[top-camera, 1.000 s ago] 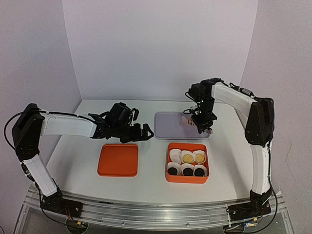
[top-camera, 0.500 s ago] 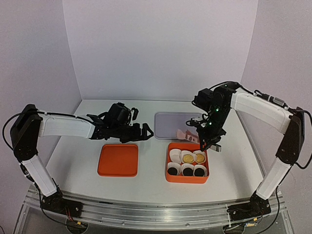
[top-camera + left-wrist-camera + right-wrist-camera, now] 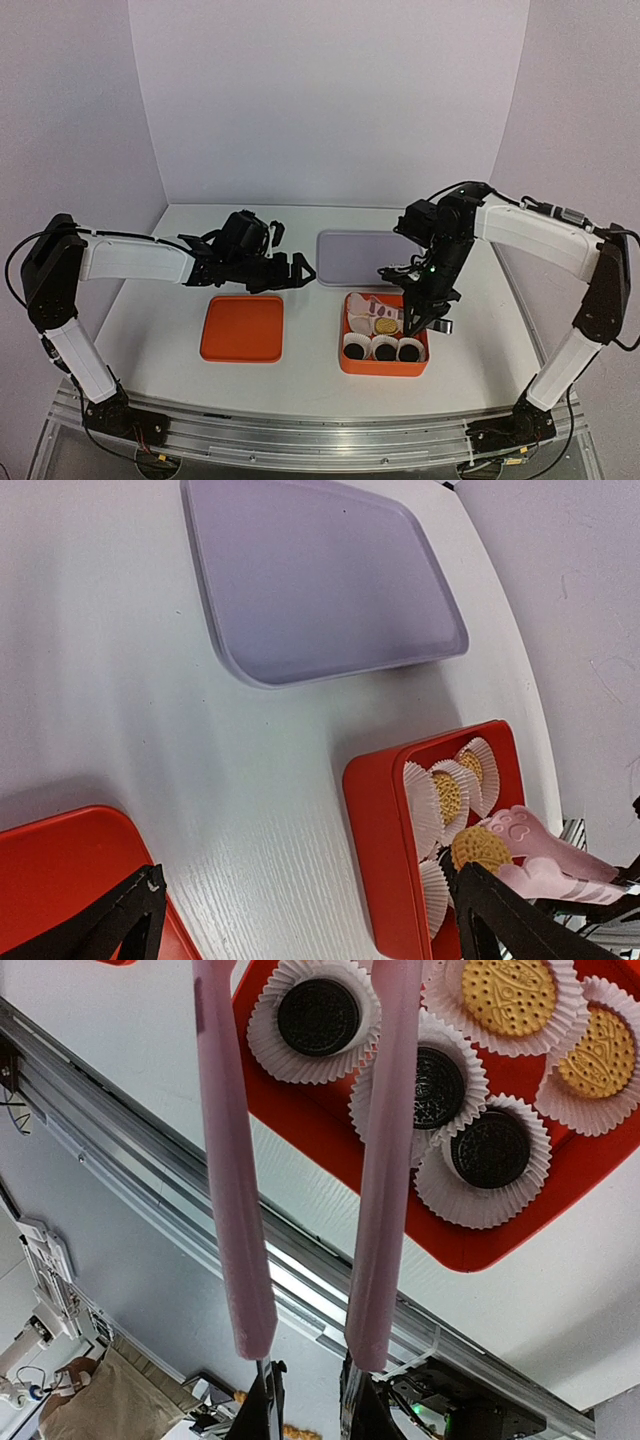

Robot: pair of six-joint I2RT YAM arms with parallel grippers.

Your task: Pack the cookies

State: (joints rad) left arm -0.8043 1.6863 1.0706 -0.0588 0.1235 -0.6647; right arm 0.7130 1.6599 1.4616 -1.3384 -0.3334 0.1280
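The red box (image 3: 345,358) holds white paper cups. Three black-brown cookies (image 3: 318,1015) sit in cups in its near row, and two golden cookies (image 3: 508,993) sit in cups in the far row. My right gripper (image 3: 424,308) is shut on pink tongs (image 3: 232,1190) that reach over the box. The left wrist view shows the tong tips holding the third golden cookie (image 3: 485,847) just above the cups. My left gripper (image 3: 290,272) is open and empty above the table, left of the box.
An orange lid (image 3: 242,328) lies flat left of the box. A lavender tray (image 3: 365,258) lies behind the box. The metal rail (image 3: 320,435) runs along the near table edge.
My right arm has swung from over the lavender tray toward me and up, bringing the tongs over the red box. My left arm has barely moved.
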